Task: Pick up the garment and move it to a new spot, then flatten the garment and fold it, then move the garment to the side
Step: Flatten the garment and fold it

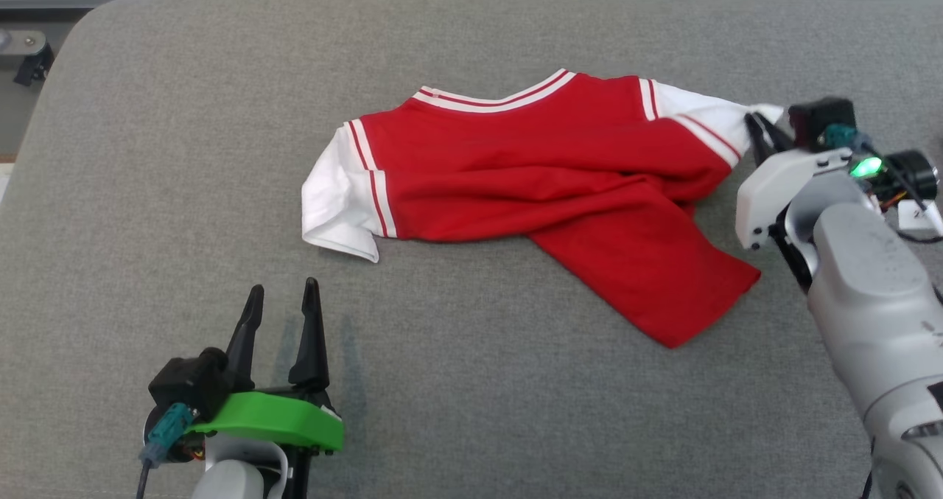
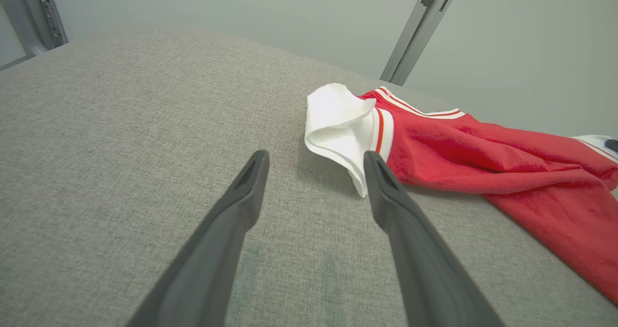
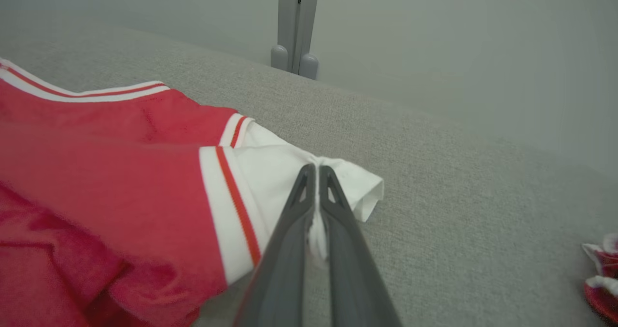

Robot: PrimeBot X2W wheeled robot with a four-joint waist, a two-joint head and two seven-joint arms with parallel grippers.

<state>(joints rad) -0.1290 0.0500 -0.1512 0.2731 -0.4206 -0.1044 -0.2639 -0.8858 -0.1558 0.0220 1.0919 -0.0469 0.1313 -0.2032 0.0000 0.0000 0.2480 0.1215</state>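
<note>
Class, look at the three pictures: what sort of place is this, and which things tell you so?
Probably a robot test lab: a grey fabric-covered table, bare pale walls with metal posts, and one red-and-white shirt pinched by the right gripper.

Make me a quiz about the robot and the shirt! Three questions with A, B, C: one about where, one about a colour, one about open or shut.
1. Where does the right end effector hold the shirt?
A. the collar
B. the tip of a white sleeve
C. the bottom hem

2. What colour is the shirt's body?
A. blue
B. red
C. green

3. How is the left end effector?
A. open, holding nothing
B. shut on the shirt
C. shut on a toy

Answers:
1 B: in the right wrist view its fingers pinch white sleeve cloth between them.
2 B: the body is red, with white sleeves and striped trim.
3 A: its fingers stand apart over the bare grey cushion, short of the shirt.
</note>
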